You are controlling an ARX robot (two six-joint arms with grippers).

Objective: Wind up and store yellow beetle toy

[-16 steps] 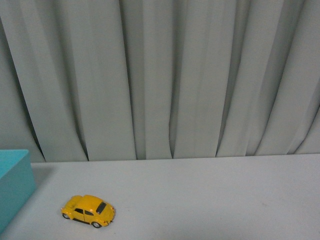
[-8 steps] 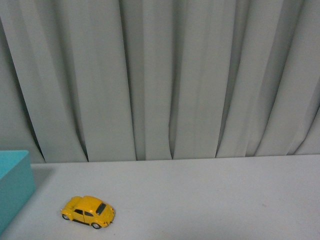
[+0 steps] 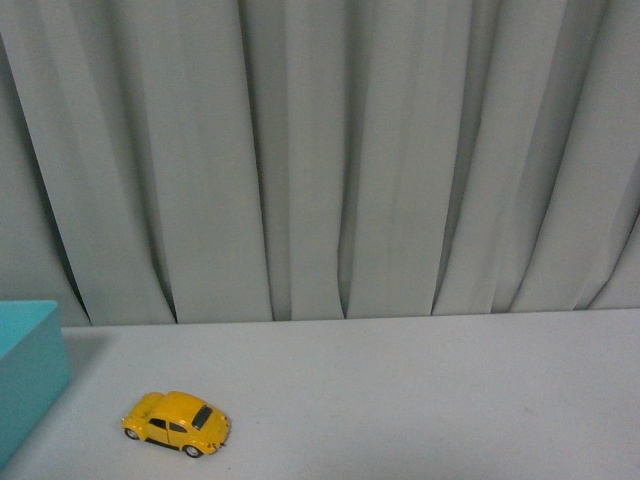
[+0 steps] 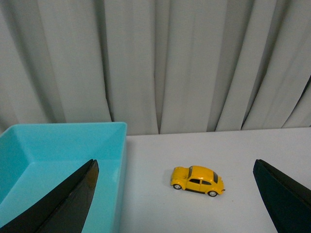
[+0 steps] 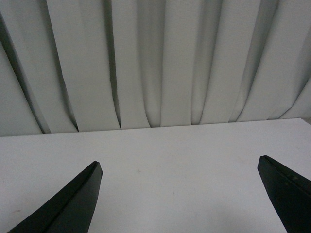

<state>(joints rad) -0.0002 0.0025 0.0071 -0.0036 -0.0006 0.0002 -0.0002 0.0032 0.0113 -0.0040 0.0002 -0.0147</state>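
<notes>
The yellow beetle toy [image 3: 177,422] stands on its wheels on the white table, low and to the left in the front view. Through the left wrist view the same yellow beetle toy [image 4: 198,180] lies ahead of my left gripper [image 4: 176,167], between the lines of its two black fingers [image 4: 73,199] and apart from both. That gripper is open and holds nothing. My right gripper [image 5: 179,167] is open too, above bare table, with no toy in its view. Neither arm shows in the front view.
A turquoise open box [image 3: 28,370] sits at the table's left edge, just left of the toy; its hollow inside shows in the left wrist view as the turquoise box [image 4: 53,160]. Grey pleated curtain [image 3: 330,150] hangs behind the white table [image 3: 420,400].
</notes>
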